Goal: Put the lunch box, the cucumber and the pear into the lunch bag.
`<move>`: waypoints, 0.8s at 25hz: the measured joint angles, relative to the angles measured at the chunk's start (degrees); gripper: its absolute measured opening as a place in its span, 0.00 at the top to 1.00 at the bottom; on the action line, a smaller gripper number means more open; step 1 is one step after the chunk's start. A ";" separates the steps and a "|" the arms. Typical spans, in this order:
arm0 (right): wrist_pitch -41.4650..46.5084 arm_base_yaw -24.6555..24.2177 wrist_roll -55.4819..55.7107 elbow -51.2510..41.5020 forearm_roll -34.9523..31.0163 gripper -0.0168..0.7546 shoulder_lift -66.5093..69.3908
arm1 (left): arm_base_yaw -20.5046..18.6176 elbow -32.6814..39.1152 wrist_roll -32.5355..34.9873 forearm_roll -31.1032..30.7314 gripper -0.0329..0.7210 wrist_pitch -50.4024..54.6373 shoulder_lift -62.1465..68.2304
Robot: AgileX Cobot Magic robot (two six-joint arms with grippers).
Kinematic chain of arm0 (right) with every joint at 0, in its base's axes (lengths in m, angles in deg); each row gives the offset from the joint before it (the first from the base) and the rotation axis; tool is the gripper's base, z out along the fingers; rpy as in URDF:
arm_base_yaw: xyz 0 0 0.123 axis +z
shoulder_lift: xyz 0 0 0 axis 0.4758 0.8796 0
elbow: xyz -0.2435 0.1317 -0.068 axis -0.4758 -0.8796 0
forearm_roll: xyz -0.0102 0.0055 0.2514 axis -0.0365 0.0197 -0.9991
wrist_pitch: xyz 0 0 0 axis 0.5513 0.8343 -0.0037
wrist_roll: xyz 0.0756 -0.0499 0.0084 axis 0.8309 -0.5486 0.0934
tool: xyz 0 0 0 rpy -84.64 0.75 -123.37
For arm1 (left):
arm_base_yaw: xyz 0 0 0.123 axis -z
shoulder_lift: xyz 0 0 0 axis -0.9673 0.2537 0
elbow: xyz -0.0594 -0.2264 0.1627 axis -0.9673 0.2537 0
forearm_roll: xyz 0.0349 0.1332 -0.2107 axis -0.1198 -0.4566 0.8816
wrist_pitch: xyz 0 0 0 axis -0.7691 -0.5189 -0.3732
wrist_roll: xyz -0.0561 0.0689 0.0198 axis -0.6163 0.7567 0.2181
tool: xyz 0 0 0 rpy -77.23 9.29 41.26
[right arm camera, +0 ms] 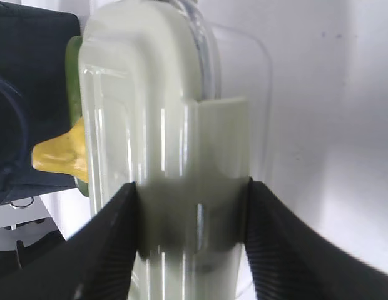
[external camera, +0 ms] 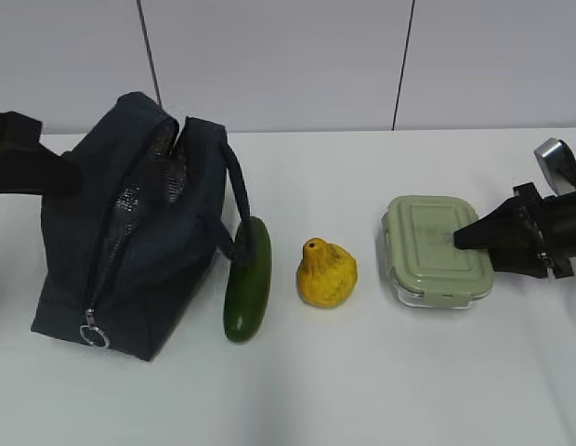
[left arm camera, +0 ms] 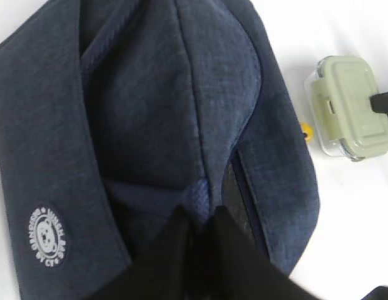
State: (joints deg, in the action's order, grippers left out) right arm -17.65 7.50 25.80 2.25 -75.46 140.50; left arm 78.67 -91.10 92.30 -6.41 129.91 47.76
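The navy lunch bag (external camera: 130,232) stands at the left, its zipper open along the top. My left gripper (left arm camera: 200,219) is shut on a fold of the bag's fabric (left arm camera: 150,112) beside the opening; in the exterior view the bag hides its tips. The dark green cucumber (external camera: 248,279) lies against the bag's strap. The yellow pear (external camera: 327,272) sits upright in the middle. The lunch box (external camera: 437,249) with its sage-green lid is held at the right. My right gripper (right arm camera: 191,194) is shut on the lunch box (right arm camera: 156,125), one finger on the lid and one under the base.
The white table (external camera: 362,390) carries everything, and a pale panelled wall (external camera: 269,56) runs behind it. The bag's silver ring pull (external camera: 93,334) hangs at its near end. The strap handle (external camera: 237,195) loops down to the cucumber.
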 joint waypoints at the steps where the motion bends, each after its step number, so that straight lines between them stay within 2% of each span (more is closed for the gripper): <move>1: 0.00 0.00 0.00 0.00 0.00 0.48 -0.62 | 1.08 -0.48 0.00 -0.08 0.94 -0.09 0.00; 9: 0.00 0.00 0.64 0.00 -0.21 0.48 -3.68 | 7.51 -1.39 0.00 -0.40 0.94 -3.33 2.00; 20: 0.10 0.00 3.10 -0.10 -0.44 0.48 -9.87 | 8.46 -1.39 -0.06 -0.52 0.94 -5.04 3.10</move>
State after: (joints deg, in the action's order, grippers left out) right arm -17.54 7.50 28.90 2.15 -75.90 130.63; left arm 87.13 -92.49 92.24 -6.93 124.87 50.85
